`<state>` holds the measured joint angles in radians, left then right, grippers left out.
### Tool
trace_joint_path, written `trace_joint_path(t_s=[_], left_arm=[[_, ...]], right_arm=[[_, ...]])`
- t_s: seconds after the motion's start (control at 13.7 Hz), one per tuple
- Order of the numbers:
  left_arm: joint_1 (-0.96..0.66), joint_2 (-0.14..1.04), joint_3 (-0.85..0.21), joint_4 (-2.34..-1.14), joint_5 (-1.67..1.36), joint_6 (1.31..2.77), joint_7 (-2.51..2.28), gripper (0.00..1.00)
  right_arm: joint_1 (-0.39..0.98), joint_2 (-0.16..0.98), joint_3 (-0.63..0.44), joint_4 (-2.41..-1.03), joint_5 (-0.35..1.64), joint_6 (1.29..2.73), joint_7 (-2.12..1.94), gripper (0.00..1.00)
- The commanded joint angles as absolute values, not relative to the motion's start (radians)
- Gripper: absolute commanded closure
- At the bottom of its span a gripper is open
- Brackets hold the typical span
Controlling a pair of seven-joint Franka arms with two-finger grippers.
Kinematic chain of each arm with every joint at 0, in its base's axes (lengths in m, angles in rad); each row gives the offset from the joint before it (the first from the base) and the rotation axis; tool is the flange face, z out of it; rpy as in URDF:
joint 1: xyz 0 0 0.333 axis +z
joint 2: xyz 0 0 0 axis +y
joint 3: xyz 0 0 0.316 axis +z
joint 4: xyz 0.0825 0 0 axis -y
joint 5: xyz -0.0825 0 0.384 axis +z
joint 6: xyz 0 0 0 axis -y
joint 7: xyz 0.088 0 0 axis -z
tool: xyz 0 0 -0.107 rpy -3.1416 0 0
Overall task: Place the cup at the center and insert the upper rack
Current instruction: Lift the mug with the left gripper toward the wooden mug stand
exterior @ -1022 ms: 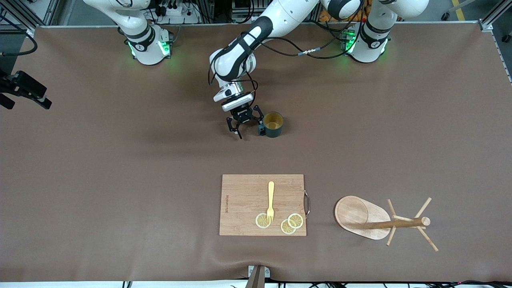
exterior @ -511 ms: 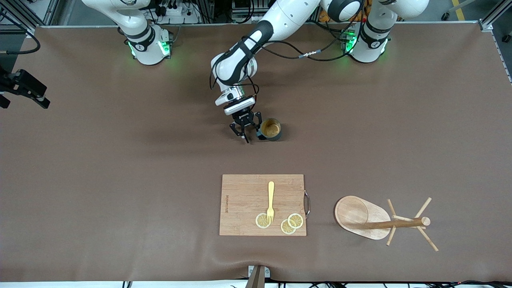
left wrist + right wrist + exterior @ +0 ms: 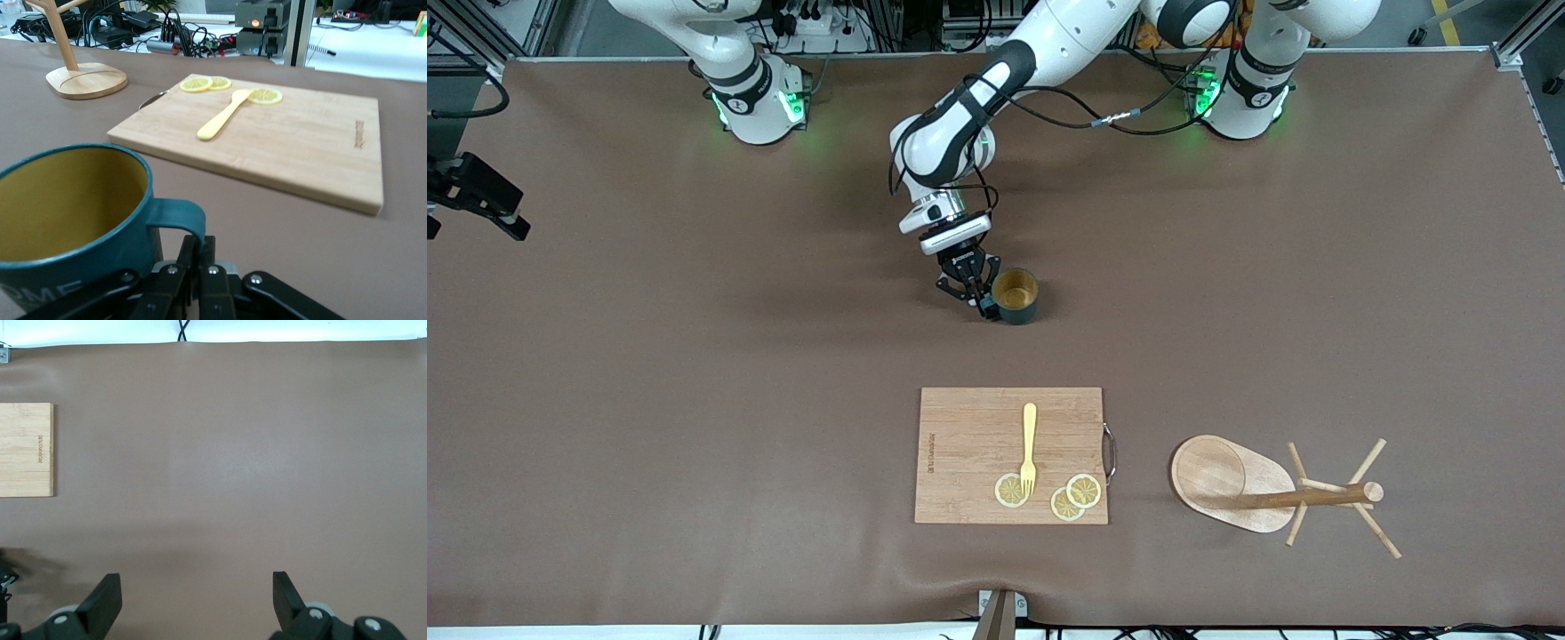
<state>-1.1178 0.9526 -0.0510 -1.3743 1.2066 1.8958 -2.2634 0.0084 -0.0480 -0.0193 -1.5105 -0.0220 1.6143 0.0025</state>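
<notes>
The dark teal cup (image 3: 1014, 296) with a yellowish inside is upright near the table's middle, farther from the front camera than the cutting board. My left gripper (image 3: 980, 298) is shut on the cup's handle. The left wrist view shows the cup (image 3: 73, 200) close up, with my left gripper (image 3: 200, 243) pinching the handle loop. I cannot tell whether the cup rests on the table. The wooden mug tree (image 3: 1227, 484) stands on its oval base beside the board, toward the left arm's end; it also shows in the left wrist view (image 3: 87, 80). My right gripper (image 3: 197, 587) is open, empty and high over bare table.
A rectangular wooden cutting board (image 3: 960, 453) lies near the table's front edge with a yellow fork (image 3: 1029, 449) and three lemon slices (image 3: 1072, 498) on it. A metal handle sits on its side facing the mug tree. Brown tabletop surrounds the cup.
My left gripper's fingers closed on the cup's handle. The cup and gripper shifted a little toward the front camera and the right arm's end. The mug tree and board did not move.
</notes>
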Motion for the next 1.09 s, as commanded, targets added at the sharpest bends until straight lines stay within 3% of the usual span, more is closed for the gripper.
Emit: trace_joint_path(t_s=[0.0,1.02], left_arm=[[-1.083,0.878,-0.055,-1.391,1.18,1.902,-2.264,1.0],[-0.815,0.571,-0.066,-1.376,0.574,1.997,-1.688,1.0]], right_arm=[[0.017,-0.055,-0.026,-1.505,-0.043,1.605,0.003,0.0],[0.021,-0.051,-0.026,-1.505,-0.041,1.597,0.006,0.0]])
